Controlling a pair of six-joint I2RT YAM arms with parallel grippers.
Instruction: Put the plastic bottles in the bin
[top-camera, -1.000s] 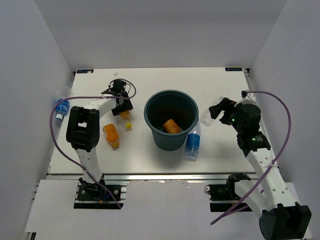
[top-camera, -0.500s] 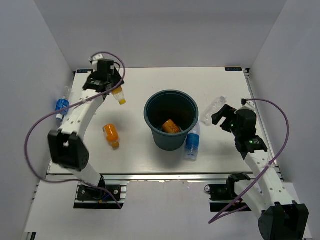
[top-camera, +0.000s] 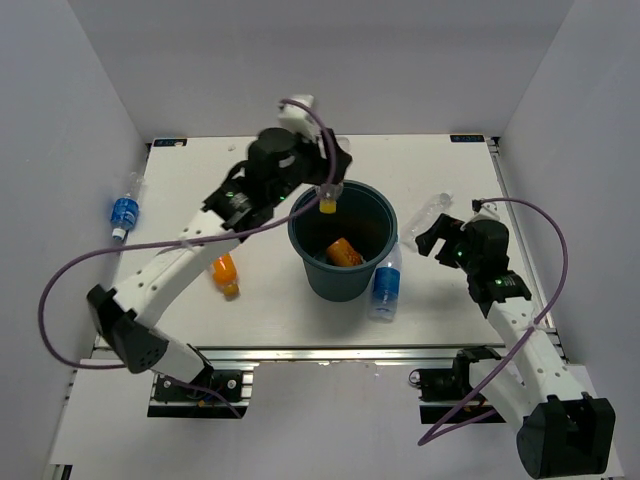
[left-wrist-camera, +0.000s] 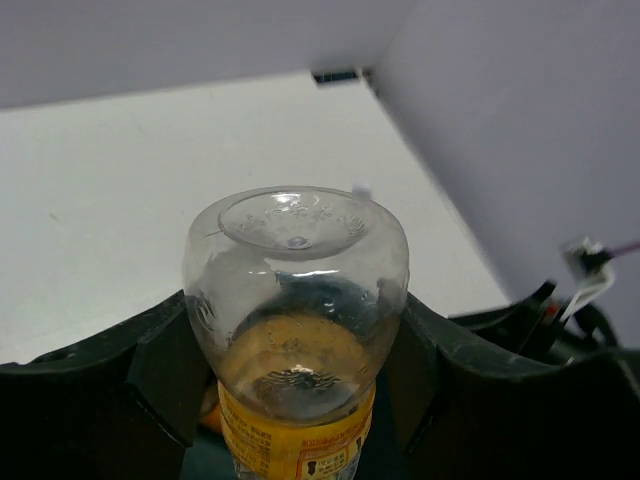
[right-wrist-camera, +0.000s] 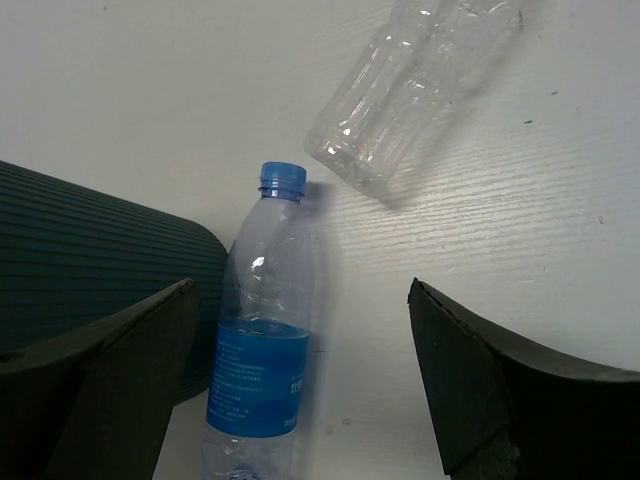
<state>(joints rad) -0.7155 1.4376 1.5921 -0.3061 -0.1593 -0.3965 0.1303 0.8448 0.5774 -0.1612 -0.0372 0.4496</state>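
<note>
The dark bin (top-camera: 342, 270) stands mid-table with an orange bottle (top-camera: 343, 252) inside. My left gripper (top-camera: 322, 187) is shut on a clear bottle with an orange label (left-wrist-camera: 296, 330), holding it cap-down over the bin's far rim (top-camera: 327, 203). My right gripper (top-camera: 438, 237) is open above the table right of the bin. Below it lie a blue-labelled bottle (right-wrist-camera: 262, 360) (top-camera: 385, 283), which rests against the bin, and a plain clear bottle (right-wrist-camera: 400, 90), also seen from above (top-camera: 428, 215). An orange bottle (top-camera: 223, 274) lies left of the bin. Another blue-labelled bottle (top-camera: 123, 212) lies at the left edge.
White walls close in the table on the left, back and right. The bin's ribbed side (right-wrist-camera: 90, 270) fills the left of the right wrist view. The arm bases and cables sit at the near edge.
My left arm has lifted the orange-labelled bottle from the far left of the table and swung it right to above the bin's rim. My right gripper has shifted slightly down and left.
</note>
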